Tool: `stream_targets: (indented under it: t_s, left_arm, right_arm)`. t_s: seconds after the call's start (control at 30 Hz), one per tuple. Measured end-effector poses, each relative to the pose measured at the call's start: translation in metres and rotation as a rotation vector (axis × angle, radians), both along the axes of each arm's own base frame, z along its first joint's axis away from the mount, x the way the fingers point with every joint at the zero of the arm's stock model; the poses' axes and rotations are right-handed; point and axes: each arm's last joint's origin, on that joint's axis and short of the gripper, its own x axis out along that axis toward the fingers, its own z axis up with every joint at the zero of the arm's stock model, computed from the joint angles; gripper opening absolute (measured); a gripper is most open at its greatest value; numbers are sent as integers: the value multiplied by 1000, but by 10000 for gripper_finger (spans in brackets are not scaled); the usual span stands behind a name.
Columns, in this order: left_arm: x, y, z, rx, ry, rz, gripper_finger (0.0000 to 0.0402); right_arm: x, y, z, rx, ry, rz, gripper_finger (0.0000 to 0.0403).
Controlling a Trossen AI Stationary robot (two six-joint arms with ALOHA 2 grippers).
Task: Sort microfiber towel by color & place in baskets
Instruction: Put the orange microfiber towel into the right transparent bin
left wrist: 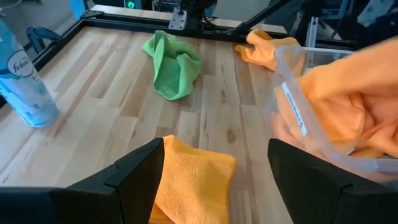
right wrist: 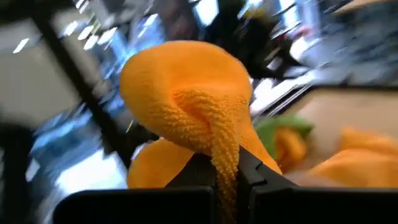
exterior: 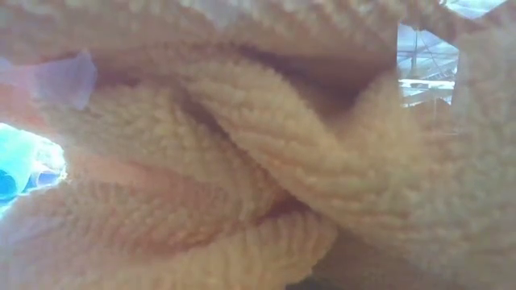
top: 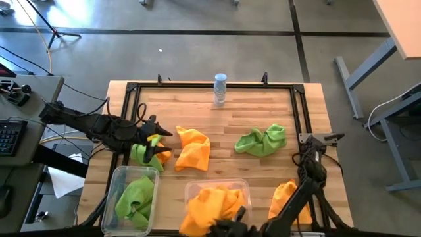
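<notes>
Towels are partly sorted: green ones [top: 135, 197] lie in the narrow bin [top: 116, 176], orange in the wide bin [top: 245, 191]. Your right gripper [right wrist: 227, 167] pinches an orange towel [right wrist: 193, 93] by a fold, so it hangs free for dropping in. Your left gripper [left wrist: 214, 177], fingers spread, hovers over another orange towel [left wrist: 196, 180]; one green towel [top: 262, 140] waits mid-table.

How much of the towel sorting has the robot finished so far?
Partly done. A fuzzy green towel lies in the narrower clear plastic basket, and orange towels fill the wider clear basket. The right hand is shut on another orange towel. The open left hand hovers by a flat orange cloth. A loose green cloth and a green-and-orange bunch remain.
</notes>
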Motion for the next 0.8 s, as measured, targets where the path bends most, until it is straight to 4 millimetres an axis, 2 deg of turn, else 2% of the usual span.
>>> stream_targets:
  t_s: [0.1, 0.23, 0.33, 0.47, 0.57, 0.8]
  left_arm:
    - [0, -1, 0, 0, 0, -8, 273]
    - [-1, -3, 0, -7, 0, -14, 273]
    - [-1, -4, 0, -13, 1, -18, 273]
    - [-1, -5, 0, -16, 0, -9, 273]
    - [-1, -5, 0, -14, -1, -4, 273]
    - [-1, -4, 0, -12, -1, -1, 273]
  right_arm:
    - [6, -11, -21, 96, 88, 81, 0]
    - [-3, -33, -37, 234, 239, 47, 0]
    - [-17, -44, -24, 317, 295, 0, 0]
    - [-27, -60, -10, 536, 458, -7, 0]
    - [-20, -75, -7, 683, 548, -18, 0]
    - [19, -112, -15, 900, 743, 0, 0]
